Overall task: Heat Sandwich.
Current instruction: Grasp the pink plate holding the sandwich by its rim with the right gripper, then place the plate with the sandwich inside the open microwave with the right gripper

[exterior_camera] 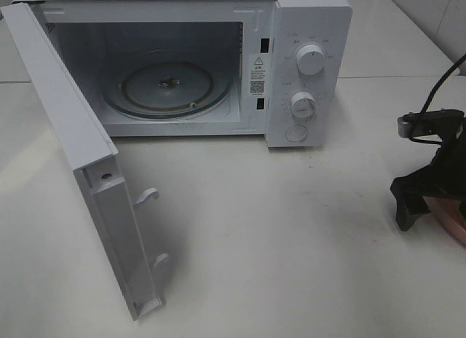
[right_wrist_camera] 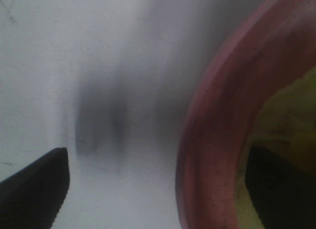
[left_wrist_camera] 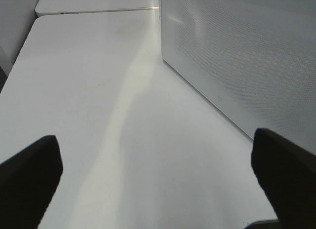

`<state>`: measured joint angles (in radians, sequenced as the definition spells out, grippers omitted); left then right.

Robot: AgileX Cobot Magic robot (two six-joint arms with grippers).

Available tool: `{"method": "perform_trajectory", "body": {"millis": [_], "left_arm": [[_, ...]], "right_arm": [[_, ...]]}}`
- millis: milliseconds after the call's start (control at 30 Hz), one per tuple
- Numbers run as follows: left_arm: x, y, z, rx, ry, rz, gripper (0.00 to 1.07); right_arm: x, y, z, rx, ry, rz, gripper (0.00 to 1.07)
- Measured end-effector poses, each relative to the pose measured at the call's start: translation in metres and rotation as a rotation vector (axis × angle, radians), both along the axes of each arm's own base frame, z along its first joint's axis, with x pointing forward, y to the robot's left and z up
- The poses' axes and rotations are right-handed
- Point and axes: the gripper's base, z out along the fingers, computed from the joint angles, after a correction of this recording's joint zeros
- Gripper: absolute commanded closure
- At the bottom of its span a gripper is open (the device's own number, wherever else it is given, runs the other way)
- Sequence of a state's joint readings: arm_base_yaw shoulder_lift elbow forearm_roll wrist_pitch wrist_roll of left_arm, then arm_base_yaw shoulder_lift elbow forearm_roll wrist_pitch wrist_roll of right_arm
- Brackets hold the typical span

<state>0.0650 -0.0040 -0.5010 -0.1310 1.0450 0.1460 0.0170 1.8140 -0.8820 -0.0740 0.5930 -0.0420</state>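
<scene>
The right gripper (right_wrist_camera: 155,189) stands wide open astride the rim of the pink plate (right_wrist_camera: 217,140), one finger outside it and the other inside, over the sandwich (right_wrist_camera: 291,105). The sandwich lies on that plate on the table (exterior_camera: 277,236), at the right edge of the high view and well apart from the microwave (exterior_camera: 309,25).

Closing here could press the inner finger into the soft filling instead of pinching the rim cleanly (how low that finger sits I cannot tell). A one-sided hold on the rim could also let the plate tilt, so the sandwich slides off on the way.

The left gripper (left_wrist_camera: 158,179) is likewise wide and empty, near the outer face of the door (exterior_camera: 73,134); a nudge there could swing it. The door stands open to the left and the glass turntable (exterior_camera: 164,83) is bare. Nothing lies between the plate and the opening.
</scene>
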Motion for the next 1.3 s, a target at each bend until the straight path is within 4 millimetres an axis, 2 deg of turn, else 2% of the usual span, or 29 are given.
{"method": "perform_trajectory", "body": {"millis": [33, 133, 167, 200, 300, 333, 367, 467, 533, 1300], "left_arm": [[0.0000, 0.0000, 0.0000, 0.000, 0.000, 0.000, 0.05], [0.0000, 0.0000, 0.0000, 0.000, 0.000, 0.000, 0.05], [0.0000, 0.0000, 0.0000, 0.000, 0.000, 0.000, 0.05], [0.0000, 0.0000, 0.0000, 0.000, 0.000, 0.000, 0.05], [0.0000, 0.0000, 0.0000, 0.000, 0.000, 0.000, 0.05], [0.0000, 0.0000, 0.0000, 0.000, 0.000, 0.000, 0.05], [0.0000, 0.0000, 0.0000, 0.000, 0.000, 0.000, 0.05], [0.0000, 0.0000, 0.0000, 0.000, 0.000, 0.000, 0.05], [0.0000, 0.0000, 0.0000, 0.000, 0.000, 0.000, 0.05], [0.0000, 0.0000, 0.0000, 0.000, 0.000, 0.000, 0.05]], "right_arm": [[0.0000, 0.0000, 0.0000, 0.000, 0.000, 0.000, 0.21], [0.0000, 0.0000, 0.0000, 0.000, 0.000, 0.000, 0.39], [0.0000, 0.0000, 0.0000, 0.000, 0.000, 0.000, 0.39], [0.0000, -0.0002, 0.0000, -0.002, 0.000, 0.002, 0.52], [0.0001, -0.0009, 0.0001, -0.010, -0.001, 0.002, 0.72], [0.0001, -0.0009, 0.0001, -0.010, -0.001, 0.002, 0.72], [0.0002, -0.0020, 0.0001, -0.022, -0.002, -0.001, 0.85], [0.0005, -0.0047, 0.0004, -0.051, -0.006, -0.013, 1.03], [0.0005, -0.0051, 0.0004, -0.056, -0.007, -0.013, 1.07], [0.0009, -0.0083, 0.0012, -0.107, -0.010, -0.020, 1.07]]}}
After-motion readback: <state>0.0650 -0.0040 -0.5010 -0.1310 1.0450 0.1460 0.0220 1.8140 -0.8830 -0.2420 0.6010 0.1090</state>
